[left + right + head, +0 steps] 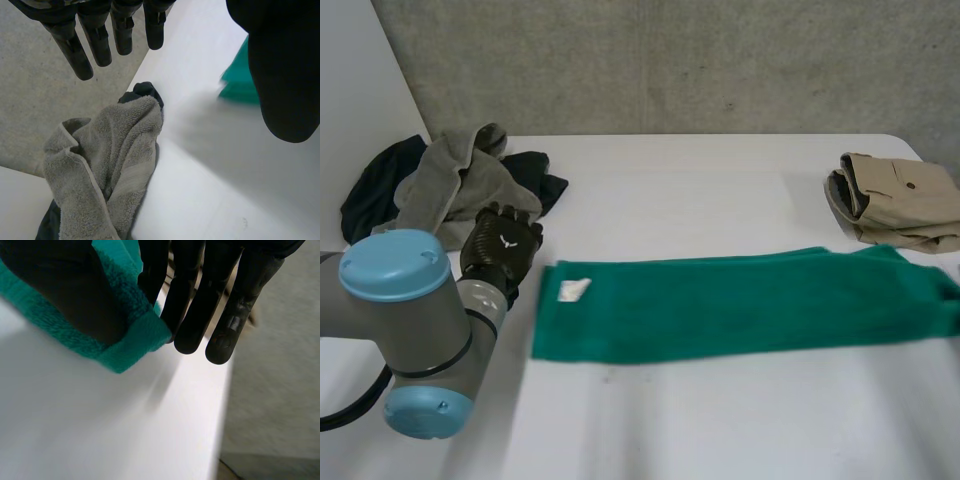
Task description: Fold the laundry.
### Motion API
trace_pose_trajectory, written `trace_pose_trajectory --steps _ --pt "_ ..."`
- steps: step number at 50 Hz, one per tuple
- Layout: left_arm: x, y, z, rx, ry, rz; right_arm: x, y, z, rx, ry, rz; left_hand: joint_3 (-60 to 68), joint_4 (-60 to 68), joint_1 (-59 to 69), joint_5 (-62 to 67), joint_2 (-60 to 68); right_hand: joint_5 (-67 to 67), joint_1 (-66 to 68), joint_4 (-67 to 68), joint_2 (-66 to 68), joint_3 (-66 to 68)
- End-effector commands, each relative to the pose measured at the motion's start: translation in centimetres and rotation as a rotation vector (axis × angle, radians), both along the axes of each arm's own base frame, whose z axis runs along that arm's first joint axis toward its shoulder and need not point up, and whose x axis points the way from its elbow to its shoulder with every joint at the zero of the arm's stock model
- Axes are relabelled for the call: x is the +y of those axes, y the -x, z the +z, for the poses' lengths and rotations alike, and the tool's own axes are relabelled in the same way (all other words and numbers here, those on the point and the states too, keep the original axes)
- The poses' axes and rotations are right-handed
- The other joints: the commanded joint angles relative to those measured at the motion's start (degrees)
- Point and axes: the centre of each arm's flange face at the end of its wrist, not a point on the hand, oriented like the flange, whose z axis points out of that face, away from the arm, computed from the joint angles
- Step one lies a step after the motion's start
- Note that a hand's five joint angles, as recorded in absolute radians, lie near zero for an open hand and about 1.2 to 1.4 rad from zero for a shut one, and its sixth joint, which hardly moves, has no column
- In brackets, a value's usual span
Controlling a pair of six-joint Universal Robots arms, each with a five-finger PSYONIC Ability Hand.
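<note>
A green towel (720,305) lies as a long folded strip across the middle of the white table (700,420), with a white label (573,290) near its left end. My left hand (500,245) hovers just beyond that left end, fingers (95,35) straight and apart from the thumb, holding nothing. In the right wrist view my right hand (200,300) pinches a corner of the green towel (135,340) between its thumb and its fingers, just above the table near the edge. The towel's edge (240,80) also peeks past the left thumb.
A crumpled grey towel (450,185) lies on a dark garment (375,190) at the back left, just beyond my left hand's fingertips (105,160). Folded beige trousers (900,200) sit at the back right. A concrete wall stands behind the table.
</note>
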Motion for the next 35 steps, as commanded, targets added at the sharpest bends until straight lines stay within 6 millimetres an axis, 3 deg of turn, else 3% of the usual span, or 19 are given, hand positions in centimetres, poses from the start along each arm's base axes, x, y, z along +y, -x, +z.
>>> trace_pose_trajectory --steps 1,5,9,12,13,16,17,19,23,27,31,33,35 --pt "0.7 -0.4 0.9 0.007 0.013 0.003 -1.2 2.6 1.5 0.144 0.054 -0.015 -2.0 -1.6 -0.9 -2.7 -1.7 14.3 24.1 11.9 12.7 12.3" --pt "0.7 -0.6 1.3 0.013 0.02 0.006 -1.1 -0.2 3.8 0.149 0.129 0.059 -2.0 -1.6 -0.9 -2.7 -1.7 14.3 24.1 11.9 12.7 12.3" --pt "0.7 -0.6 1.6 0.024 0.028 0.009 0.2 -7.5 6.2 0.1 0.244 0.247 -2.0 -1.6 -0.9 -2.7 -1.7 14.3 24.1 11.9 12.7 12.3" --pt "0.8 -0.7 1.9 0.032 0.032 0.01 1.5 -11.6 6.8 0.069 0.291 0.371 -2.0 -1.6 -0.9 -2.7 -1.7 14.3 24.1 11.9 12.7 12.3" --pt "0.8 -0.7 1.9 0.034 0.033 0.01 2.8 -14.6 7.2 0.053 0.325 0.471 -2.0 -1.6 -0.9 -2.7 -1.7 14.3 24.1 11.9 12.7 12.3" --pt "0.8 -0.7 2.1 0.042 0.035 0.011 5.2 -19.2 7.6 0.022 0.37 0.631 -2.0 -1.6 -0.9 -2.7 -1.7 14.3 24.1 11.9 12.7 12.3" --pt "0.8 -0.7 2.1 0.045 0.034 0.012 6.9 -21.8 7.9 0.005 0.399 0.728 -2.0 -1.6 -0.9 -2.7 -1.7 14.3 24.1 11.9 12.7 12.3" --pt "0.8 -0.7 2.2 0.047 0.035 0.012 8.5 -24.1 7.8 -0.01 0.415 0.815 -2.0 -1.6 -0.9 -2.7 -1.7 14.3 24.1 11.9 12.7 12.3" --pt "0.9 -0.8 2.1 0.047 0.032 0.014 12.8 -30.5 4.9 -0.054 0.396 1.053 -2.0 -1.6 -0.9 -2.7 -1.7 14.3 24.1 11.9 12.7 12.3" --pt "1.0 -0.7 2.1 0.047 0.031 0.012 15.7 -34.2 2.2 -0.084 0.349 1.184 -2.0 -1.6 -0.9 -2.7 -1.7 14.3 24.1 11.9 12.7 12.3" --pt "1.0 -0.7 1.9 0.045 0.028 0.011 17.3 -35.9 -0.9 -0.083 0.283 1.247 -2.0 -1.6 -0.9 -2.7 -1.7 14.3 24.1 11.9 12.7 12.3" --pt "1.0 -0.7 1.9 0.045 0.027 0.009 17.6 -36.2 -1.4 -0.082 0.271 1.257 -2.0 -1.6 -0.9 -2.7 -1.7 14.3 24.1 11.9 12.7 12.3" --pt "1.0 -0.6 1.9 0.045 0.027 0.008 17.3 -36.2 -1.4 -0.076 0.276 1.227 -2.0 -1.6 -0.9 -2.7 -1.7 -36.6 -26.8 -38.9 -38.2 -38.6"
